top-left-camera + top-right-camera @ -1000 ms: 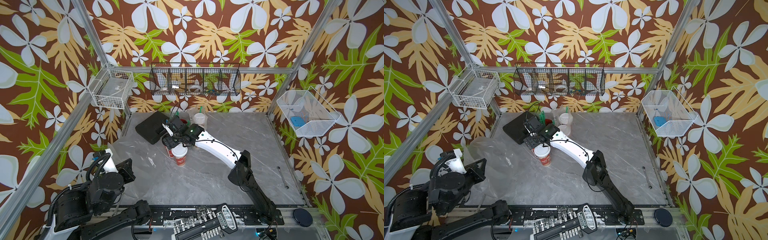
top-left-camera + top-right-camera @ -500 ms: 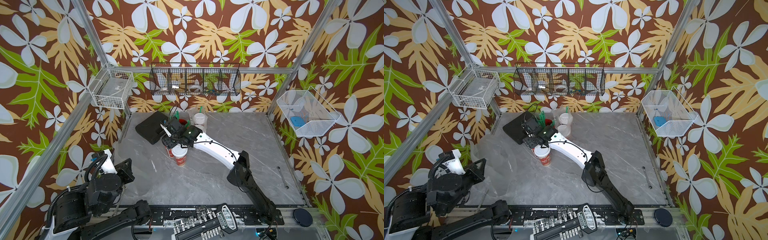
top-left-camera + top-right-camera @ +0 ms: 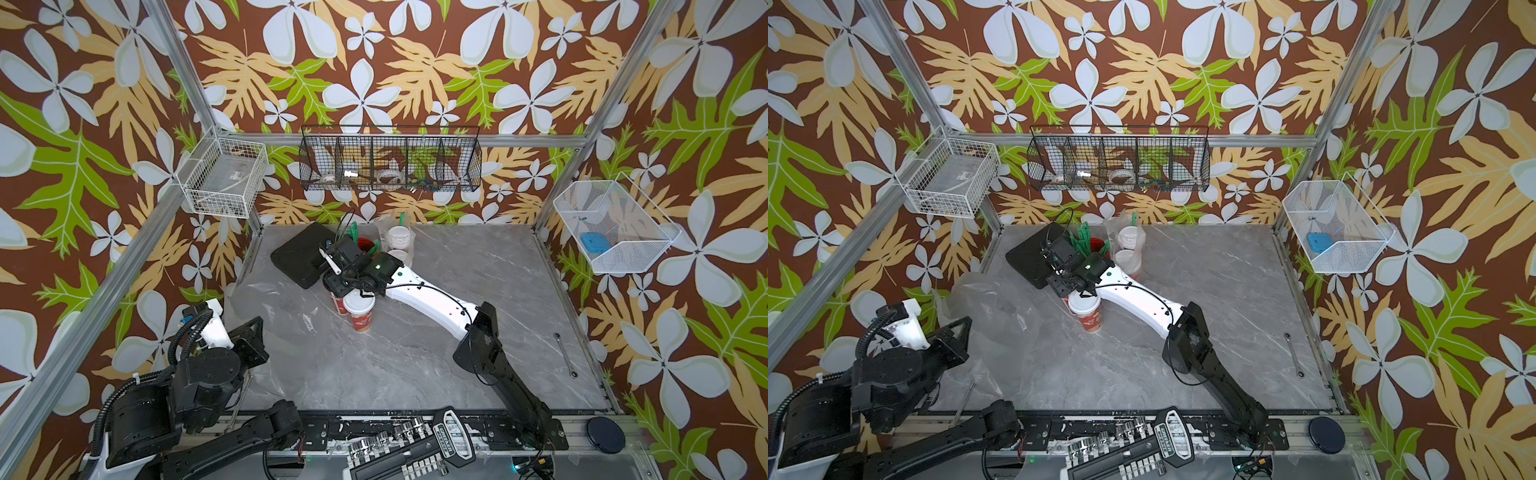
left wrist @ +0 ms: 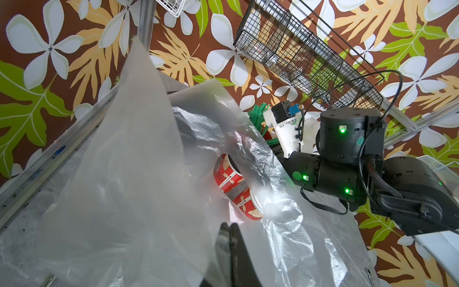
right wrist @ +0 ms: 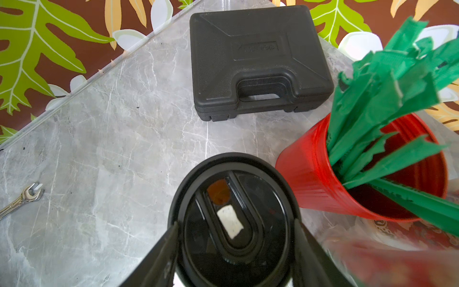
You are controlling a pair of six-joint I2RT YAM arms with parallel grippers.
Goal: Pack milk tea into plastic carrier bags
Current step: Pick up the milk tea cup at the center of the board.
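Observation:
A milk tea cup with a black lid (image 5: 233, 218) stands beside one with a white dome lid (image 3: 359, 306) (image 3: 1086, 305) mid-table. My right gripper (image 5: 236, 233) (image 3: 338, 286) reaches down over the black-lidded cup, its fingers (image 5: 171, 243) part open at both sides of the lid. Two more white-lidded cups (image 3: 399, 241) (image 3: 1128, 239) sit in a plastic carrier bag (image 3: 1136, 266) at the back. My left gripper (image 4: 229, 227) is shut on a fold of another clear carrier bag (image 4: 139, 174) (image 3: 984, 307), held up at the table's left. Past that bag both cups (image 4: 227, 175) show.
A red cup of green straws (image 5: 347, 179) (image 3: 365, 246) stands close beside the black-lidded cup. A black case (image 5: 255, 64) (image 3: 299, 257) lies behind it. A wrench (image 3: 565, 353) lies at the right, a socket set (image 3: 407, 449) at the front edge. Wire baskets (image 3: 390, 162) hang on the walls.
My right gripper's jaws have narrowed around the black-lidded cup and the wrist has shifted slightly towards the back left. The left arm and its bag have hardly moved.

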